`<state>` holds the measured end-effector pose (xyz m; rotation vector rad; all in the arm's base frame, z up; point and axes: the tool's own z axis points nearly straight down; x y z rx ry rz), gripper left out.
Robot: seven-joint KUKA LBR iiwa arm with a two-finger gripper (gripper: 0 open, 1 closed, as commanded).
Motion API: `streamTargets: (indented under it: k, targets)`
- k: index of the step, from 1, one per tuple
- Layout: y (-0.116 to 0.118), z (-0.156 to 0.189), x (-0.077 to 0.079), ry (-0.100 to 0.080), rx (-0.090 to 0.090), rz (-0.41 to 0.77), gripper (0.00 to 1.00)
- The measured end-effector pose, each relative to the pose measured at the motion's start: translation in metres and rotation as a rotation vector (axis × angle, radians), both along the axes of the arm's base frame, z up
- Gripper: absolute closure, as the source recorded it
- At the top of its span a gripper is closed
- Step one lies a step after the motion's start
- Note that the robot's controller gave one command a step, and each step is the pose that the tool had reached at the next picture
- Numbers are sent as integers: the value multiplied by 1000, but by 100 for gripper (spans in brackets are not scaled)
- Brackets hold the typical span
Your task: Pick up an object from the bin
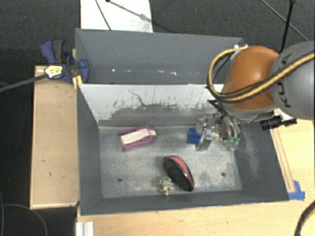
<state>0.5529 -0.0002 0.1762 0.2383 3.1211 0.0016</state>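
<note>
Hanging low over the back right part of the bin, the gripper sits just beside a blue block, which lies where the floor meets the sloping back wall. I cannot tell how far the gripper is open or whether it has hold of anything. The blue block looks to be at its side rather than inside it.

As I judge it, the main risk is that corner. A block tucked against the wall leaves little room on the far side, so a closing grip may shove it along the floor or pinch one edge and let it pop free. Going lower could also scrape metal on metal.

The other things lie well apart and should not interfere: a pink and white lump to the left, a black oval thing with a pink-red face nearer the front, and a pale crumpled scrap touching it.

I can read no brand or label on any of them, and the dark marks on the arm's grey shell are too partial to make out.
</note>
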Motion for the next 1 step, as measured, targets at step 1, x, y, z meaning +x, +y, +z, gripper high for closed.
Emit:
streamTargets:
  k: [1]
  targets:
    - [3,54,-24,3,0,9,100]
